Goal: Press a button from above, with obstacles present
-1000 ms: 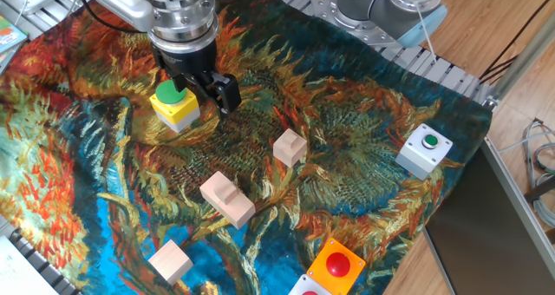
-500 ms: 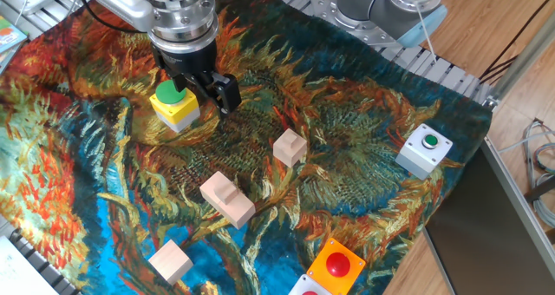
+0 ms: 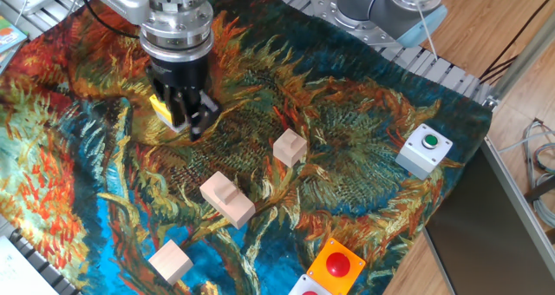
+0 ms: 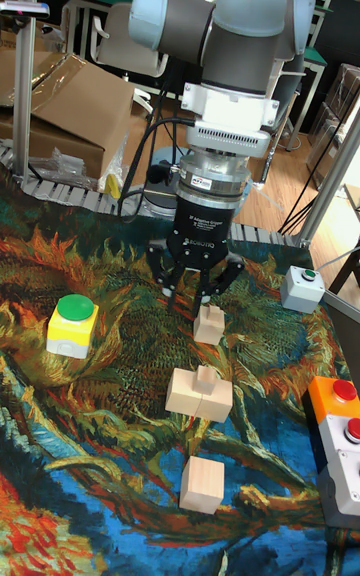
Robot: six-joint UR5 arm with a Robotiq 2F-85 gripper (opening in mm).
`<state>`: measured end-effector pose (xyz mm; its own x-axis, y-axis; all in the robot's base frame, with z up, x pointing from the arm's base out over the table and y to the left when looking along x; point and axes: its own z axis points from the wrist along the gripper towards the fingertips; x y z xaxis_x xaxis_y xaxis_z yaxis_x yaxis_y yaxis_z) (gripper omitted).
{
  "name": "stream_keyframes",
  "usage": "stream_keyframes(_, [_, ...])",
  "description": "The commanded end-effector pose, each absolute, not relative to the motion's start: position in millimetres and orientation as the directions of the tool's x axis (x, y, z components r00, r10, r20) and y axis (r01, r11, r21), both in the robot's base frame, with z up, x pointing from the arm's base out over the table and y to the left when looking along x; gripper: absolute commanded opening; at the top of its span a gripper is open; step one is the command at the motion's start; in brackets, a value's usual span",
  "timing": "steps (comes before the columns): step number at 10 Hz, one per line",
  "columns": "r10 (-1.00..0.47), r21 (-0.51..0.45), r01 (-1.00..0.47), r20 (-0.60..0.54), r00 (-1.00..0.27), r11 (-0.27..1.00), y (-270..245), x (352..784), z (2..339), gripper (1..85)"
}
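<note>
The button has a yellow housing (image 3: 162,111) on the painted cloth at the back left; in the fixed view my gripper (image 3: 191,121) hides its green top. The tall fixed view shows the whole button (image 4: 73,323) with nothing touching it, and my gripper (image 4: 203,306) hanging to its right with the fingertips apart, holding nothing. Three pale wooden obstacles lie along the middle: a small cube (image 3: 290,147), a larger block with a ridge (image 3: 227,199) and a cube near the front (image 3: 170,261). I cannot tell how high the gripper is above the button.
A grey-white box with a green button (image 3: 425,150) stands at the right edge of the cloth. An orange box with a red button (image 3: 336,266) sits at the front right, beside another red button (image 4: 348,431). A cardboard box (image 4: 70,116) lies beyond the table.
The gripper has shifted left and forward and turned about its axis. It now covers the green top, which showed beside it before. The blocks and boxes have not moved.
</note>
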<state>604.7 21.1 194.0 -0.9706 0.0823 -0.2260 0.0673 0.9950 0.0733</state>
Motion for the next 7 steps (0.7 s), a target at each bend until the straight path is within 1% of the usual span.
stream_keyframes(1, [0.132,0.109,0.108,-0.248,-0.96,0.988,29.5,612.6,196.4,1.3])
stream_keyframes(3, [0.104,0.079,0.088,-0.232,-0.967,0.993,24.1,608.1,193.7,1.3])
stream_keyframes(4, [0.069,0.072,0.056,-0.188,-0.98,0.996,25.8,597.1,191.1,1.3])
stream_keyframes(5, [0.087,0.056,0.079,-0.16,-0.983,0.995,22.4,592.3,190.1,1.3])
stream_keyframes(6, [0.095,0.018,0.093,-0.158,-0.983,0.995,13.9,593.8,189.6,1.3])
stream_keyframes(7, [0.098,0.012,0.098,-0.153,-0.983,0.995,12.4,593.0,188.1,1.3])
